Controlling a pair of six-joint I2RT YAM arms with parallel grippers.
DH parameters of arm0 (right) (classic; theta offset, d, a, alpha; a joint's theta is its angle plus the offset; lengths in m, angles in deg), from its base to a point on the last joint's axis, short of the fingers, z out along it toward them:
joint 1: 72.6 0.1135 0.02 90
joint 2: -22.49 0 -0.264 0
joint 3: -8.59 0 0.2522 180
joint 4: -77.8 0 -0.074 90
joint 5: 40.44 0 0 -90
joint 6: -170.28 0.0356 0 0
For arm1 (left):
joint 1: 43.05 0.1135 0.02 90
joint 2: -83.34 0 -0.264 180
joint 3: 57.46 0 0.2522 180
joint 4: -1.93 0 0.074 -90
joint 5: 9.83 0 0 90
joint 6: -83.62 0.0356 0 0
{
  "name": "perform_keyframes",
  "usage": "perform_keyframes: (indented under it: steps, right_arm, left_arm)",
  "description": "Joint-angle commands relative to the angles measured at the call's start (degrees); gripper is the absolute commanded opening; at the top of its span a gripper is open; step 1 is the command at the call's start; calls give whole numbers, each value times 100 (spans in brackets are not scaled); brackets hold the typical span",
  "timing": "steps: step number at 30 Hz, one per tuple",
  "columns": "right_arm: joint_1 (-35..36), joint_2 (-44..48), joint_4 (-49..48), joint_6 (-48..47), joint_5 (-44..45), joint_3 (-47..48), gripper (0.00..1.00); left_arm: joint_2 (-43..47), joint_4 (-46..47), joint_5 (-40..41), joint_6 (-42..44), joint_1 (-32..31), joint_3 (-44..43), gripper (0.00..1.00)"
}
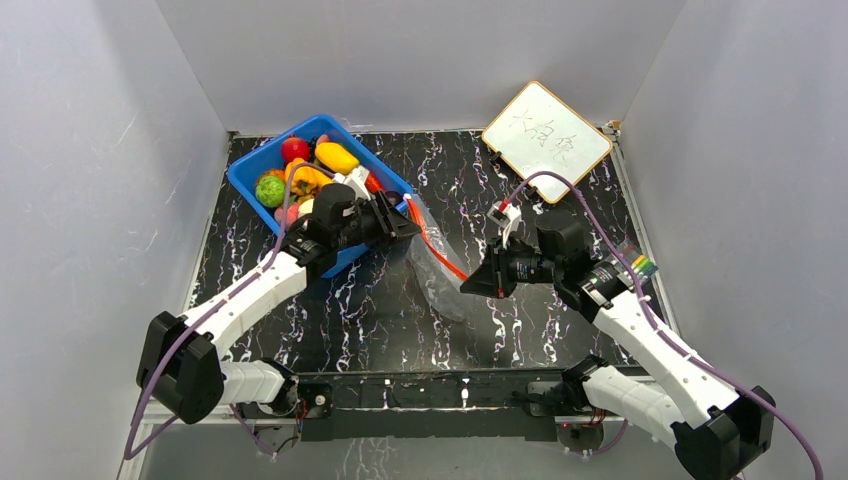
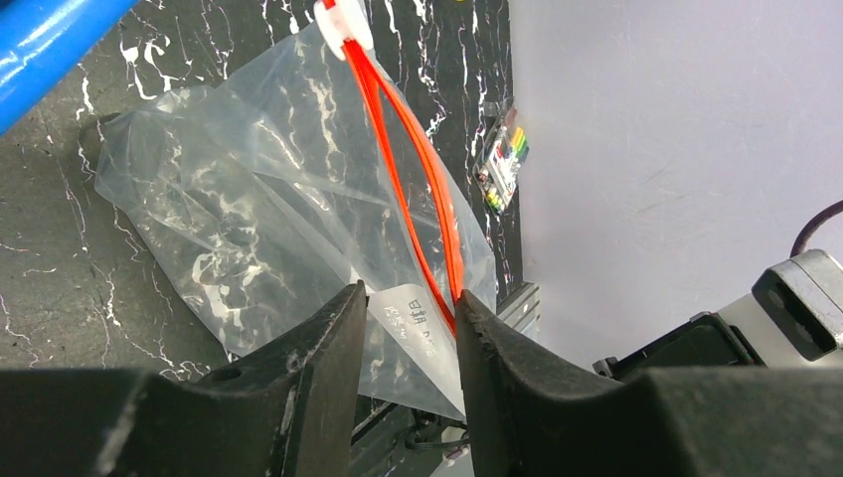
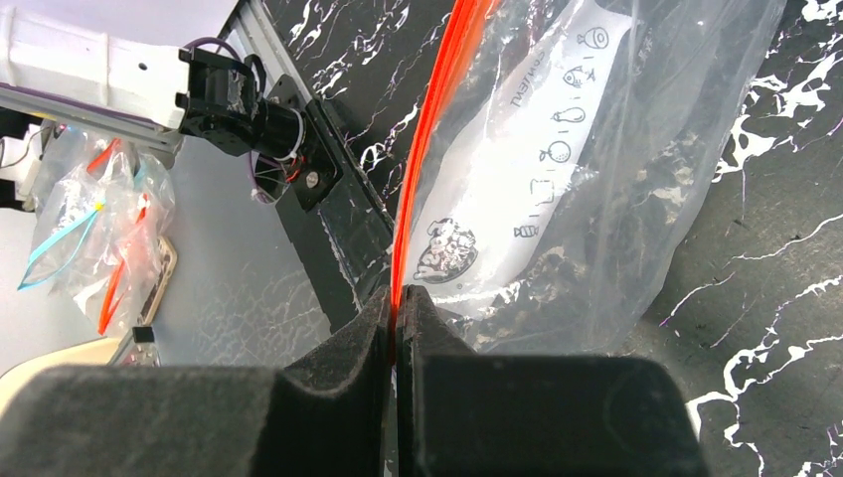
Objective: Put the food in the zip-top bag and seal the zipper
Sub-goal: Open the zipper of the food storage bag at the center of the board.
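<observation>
We see the zip-top bag (image 1: pixel 437 278) mid-desk (image 1: pixel 380 310), clear plastic, strung btwn both hands w/ its body sagging onto the marbled top. Its zipper (image 1: pixel 442 256) runs red-orange from hand to hand. R hand (image 3: pixel 398 298) is clamped tight on one end of the zipper. L hand (image 2: pixel 410 295) has its fingers apart, w/ the zipper against one inner pad. White label (image 3: pixel 517 169) shows thru the plastic. Food (image 1: pixel 310 170) sits in the blue bin (image 1: pixel 245 180) behind L hand. Whiteboard (image 1: pixel 546 127) back-right.

- blue bin (image 1: pixel 268 148), far left on the table (image 1: pixel 400 310)
- whiteboard (image 1: pixel 546 141) with writing, far right
- table top black with white marbling
- grey walls (image 1: pixel 420 60) around
</observation>
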Motion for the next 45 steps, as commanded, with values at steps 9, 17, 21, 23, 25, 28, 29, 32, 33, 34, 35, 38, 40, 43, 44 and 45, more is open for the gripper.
perform_keyframes:
  steps: [9,17,21,23,25,28,29,32,33,34,35,38,40,43,44,45]
  right_arm:
    - [29,13,184,-203,208,293,0]
    - [26,130,146,-128,184,229,0]
    - [26,198,31,-49,136,113,0]
    - [26,213,14,-34,130,88,0]
    - [26,218,9,-35,131,84,0]
    - [22,217,8,-37,94,104,0]
    - [25,222,2,-34,76,104,0]
    - [24,209,-15,-62,29,91,0]
    - [25,202,-18,-77,14,87,0]
    - [22,200,-22,-80,-3,80,0]
    - [24,194,-25,-76,-15,78,0]
    - [26,198,-22,-81,-36,85,0]
    - [26,208,-22,-78,-38,87,0]
    - [21,218,-19,-73,-44,87,0]
    - [30,218,-14,-77,-44,85,0]
    - [25,211,-20,-79,-49,84,0]
  left_arm:
    - [317,-563,-87,36,-31,-393,58]
    - [538,-593,299,-89,-31,-272,44]
    - [472,-496,237,-138,-26,-197,44]
    - [424,-443,211,-165,-30,-187,39]
    - [401,-391,237,-193,-31,-177,37]
    - [370,-330,295,-210,-26,-160,37]
    - [357,-276,293,-211,-25,-154,37]
    - [276,-104,222,-240,-27,-128,36]
    - [242,-80,199,-261,-31,-125,36]
    - [207,-69,181,-271,-29,-124,36]
    - [165,-65,189,-266,-23,-137,36]
    - [67,-32,232,-253,-31,-159,34]
    - [8,-30,279,-233,-30,-188,31]
    - [-78,-39,344,-197,-25,-227,31]
    - [-98,-30,362,-184,-29,-236,31]
    - [-123,0,376,-186,-27,-240,31]
